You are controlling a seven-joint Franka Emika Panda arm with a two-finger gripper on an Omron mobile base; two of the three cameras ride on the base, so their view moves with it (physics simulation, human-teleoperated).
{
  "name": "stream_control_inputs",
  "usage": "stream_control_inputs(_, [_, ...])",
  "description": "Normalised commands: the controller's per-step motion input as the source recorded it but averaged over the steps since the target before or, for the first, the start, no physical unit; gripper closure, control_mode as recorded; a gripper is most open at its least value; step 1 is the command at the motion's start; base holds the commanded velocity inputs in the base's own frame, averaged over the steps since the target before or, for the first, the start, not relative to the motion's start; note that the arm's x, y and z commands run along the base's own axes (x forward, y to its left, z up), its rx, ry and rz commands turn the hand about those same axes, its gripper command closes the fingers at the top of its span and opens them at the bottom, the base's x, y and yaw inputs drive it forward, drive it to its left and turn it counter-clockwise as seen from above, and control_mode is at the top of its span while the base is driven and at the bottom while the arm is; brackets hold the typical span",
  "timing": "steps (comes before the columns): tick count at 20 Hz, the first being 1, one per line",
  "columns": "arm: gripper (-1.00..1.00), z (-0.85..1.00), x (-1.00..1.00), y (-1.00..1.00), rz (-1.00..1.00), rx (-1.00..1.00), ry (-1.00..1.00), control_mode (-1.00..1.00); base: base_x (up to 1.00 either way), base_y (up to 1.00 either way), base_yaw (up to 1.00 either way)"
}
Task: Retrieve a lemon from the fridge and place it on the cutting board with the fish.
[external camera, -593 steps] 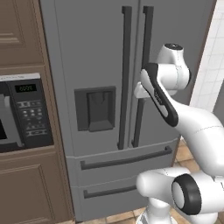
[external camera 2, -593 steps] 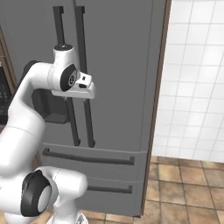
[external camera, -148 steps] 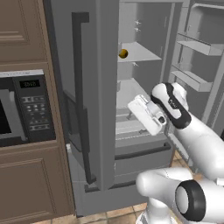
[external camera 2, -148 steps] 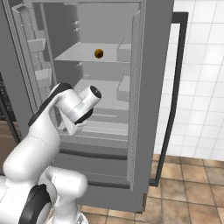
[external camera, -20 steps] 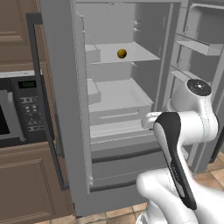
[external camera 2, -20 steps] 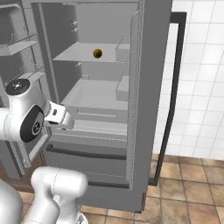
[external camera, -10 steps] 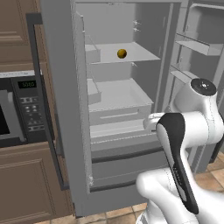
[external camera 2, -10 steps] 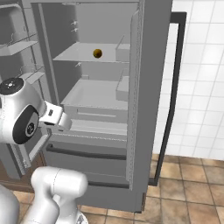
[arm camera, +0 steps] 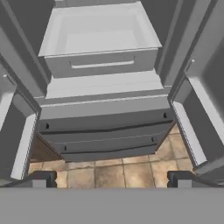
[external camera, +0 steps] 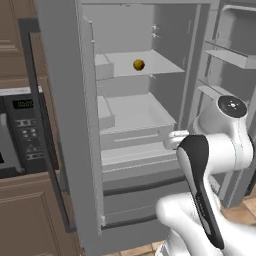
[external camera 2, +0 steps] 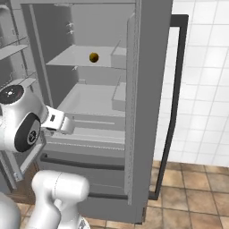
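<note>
You see the fridge [external camera: 70, 125] open, the lemon [external camera: 139, 64] alone on its upper shelf [external camera: 150, 62]; your hand [arm camera: 111, 178] is wide, holding nothing.

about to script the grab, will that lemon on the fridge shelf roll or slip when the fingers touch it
Likely to roll: the lemon looks round and sits loose on a flat shelf. Its smooth skin may slip between fingers. It seems small, so probably light and firm.

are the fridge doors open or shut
Open: both fridge doors are swung wide, baring the pale shelves and the lemon on the upper one.
</note>
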Motion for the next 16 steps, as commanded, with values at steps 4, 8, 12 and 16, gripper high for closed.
stream_control_inputs(4, [-1.0, 0.0, 0.0, 0.0, 0.0, 0.0, 0.0, 1.0, 0.9, -0.19, -0.08])
stream_control_inputs(8, [-1.0, 0.0, 0.0, 0.0, 0.0, 0.0, 0.0, 1.0, 0.76, 0.03, -0.03])
stream_control_inputs(12, [-1.0, 0.0, 0.0, 0.0, 0.0, 0.0, 0.0, 1.0, 0.34, 0.25, -0.01])
stream_control_inputs(16, [-1.0, 0.0, 0.0, 0.0, 0.0, 0.0, 0.0, 1.0, 0.28, 0.02, 0.0])
